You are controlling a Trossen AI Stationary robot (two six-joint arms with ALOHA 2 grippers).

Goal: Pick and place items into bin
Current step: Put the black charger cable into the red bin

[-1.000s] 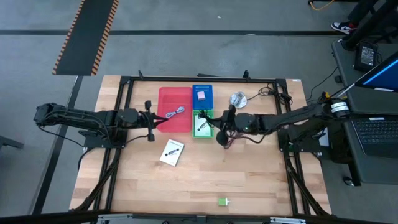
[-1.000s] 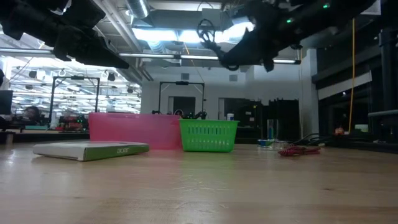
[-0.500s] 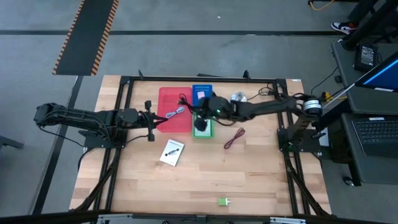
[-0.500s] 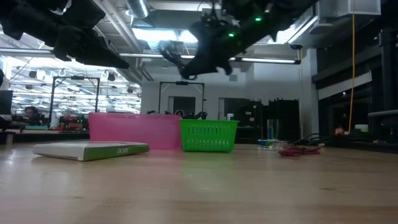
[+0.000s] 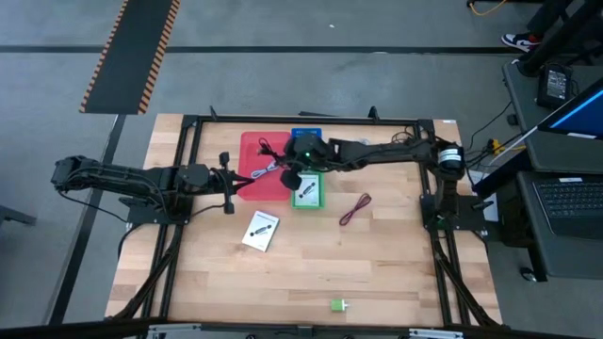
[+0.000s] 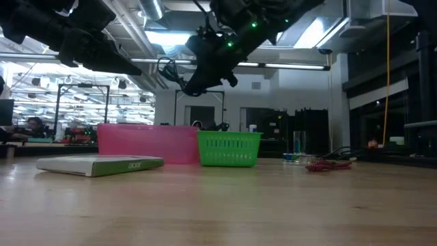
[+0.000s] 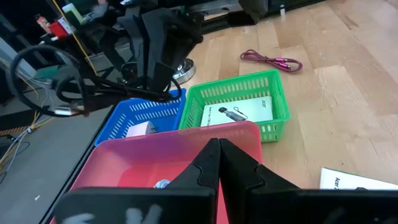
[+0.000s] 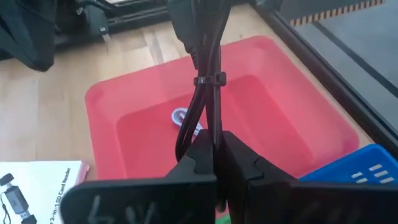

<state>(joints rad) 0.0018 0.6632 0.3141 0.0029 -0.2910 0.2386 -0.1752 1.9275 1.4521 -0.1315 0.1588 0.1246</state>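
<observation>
Right end effector (image 8: pixel 217 146), outstretched, pinches a black cable (image 8: pixel 202 93) above the red bin (image 8: pixel 280 134).

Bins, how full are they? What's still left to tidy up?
Done: one white card lies in the green basket, and a grey-blue cable in the red bin. In hand: the right gripper holds a black cable above the red bin; the left gripper waits shut beside it. Left on the table: a second white card, a dark red cable and a small green block.
</observation>
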